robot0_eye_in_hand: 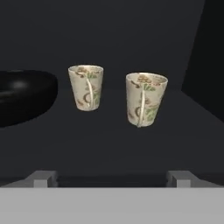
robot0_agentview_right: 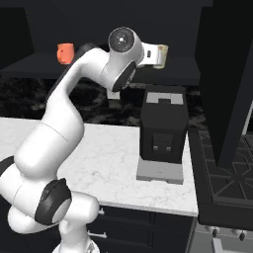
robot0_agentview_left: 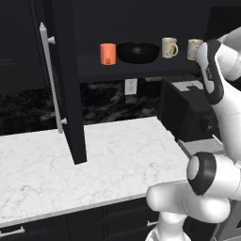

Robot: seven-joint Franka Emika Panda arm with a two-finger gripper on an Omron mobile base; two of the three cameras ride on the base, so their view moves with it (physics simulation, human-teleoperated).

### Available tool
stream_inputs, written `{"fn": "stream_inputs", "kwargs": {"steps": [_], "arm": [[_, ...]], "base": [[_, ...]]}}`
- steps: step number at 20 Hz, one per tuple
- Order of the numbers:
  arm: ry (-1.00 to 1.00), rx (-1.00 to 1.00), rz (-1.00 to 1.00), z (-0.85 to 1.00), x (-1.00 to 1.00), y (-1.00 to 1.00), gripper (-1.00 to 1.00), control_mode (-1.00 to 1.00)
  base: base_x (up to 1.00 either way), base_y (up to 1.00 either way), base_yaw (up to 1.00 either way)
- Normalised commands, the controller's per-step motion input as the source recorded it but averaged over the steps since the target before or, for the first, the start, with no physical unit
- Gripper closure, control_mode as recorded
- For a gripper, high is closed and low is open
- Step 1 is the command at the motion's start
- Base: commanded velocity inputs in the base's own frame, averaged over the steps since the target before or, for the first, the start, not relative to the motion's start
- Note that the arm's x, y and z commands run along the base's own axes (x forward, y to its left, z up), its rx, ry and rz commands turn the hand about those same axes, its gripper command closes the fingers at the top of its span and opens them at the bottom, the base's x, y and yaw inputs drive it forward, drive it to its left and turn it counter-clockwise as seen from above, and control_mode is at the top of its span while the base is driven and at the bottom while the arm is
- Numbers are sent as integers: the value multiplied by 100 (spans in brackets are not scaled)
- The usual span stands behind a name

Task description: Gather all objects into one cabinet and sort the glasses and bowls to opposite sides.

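On the cabinet's shelf (robot0_agentview_left: 141, 70) four things stand in a row: one orange cup (robot0_agentview_left: 108, 53) nearest the open door, one wide glossy black bowl (robot0_agentview_left: 137, 52) just beside it, then two cream mugs. The first mug (robot0_agentview_left: 169, 47) sits near the bowl; the second mug (robot0_agentview_left: 193, 49) stands toward the shelf's far end, partly hidden behind the arm. In the hand view both mugs are upright, apart from each other, cream with a brown and green leaf pattern, handles facing the camera. The gripper (robot0_eye_in_hand: 112, 177) hangs in front of the shelf's edge, its fingertips (robot0_eye_in_hand: 41, 178) spread wide with nothing between them. The tall black door (robot0_agentview_left: 66, 84) with its long silver bar handle (robot0_agentview_left: 52, 77) stands open over the white marble worktop (robot0_agentview_left: 70, 164). A black coffee machine (robot0_agentview_right: 163, 129) sits at the worktop's right edge, beside the stove (robot0_agentview_right: 227, 173).
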Motion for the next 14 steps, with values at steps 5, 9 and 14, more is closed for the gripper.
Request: {"fn": "stream_inputs", "kwargs": {"steps": [5, 9, 14], "arm": [[8, -12, 7, -7, -1, 35, -100, -100], [0, -10, 1, -1, -2, 76, -100, -100], [7, 0, 0, 0, 0, 100, -100, -100]], "base": [[0, 0, 0], [0, 0, 0], [0, 0, 0]]}}
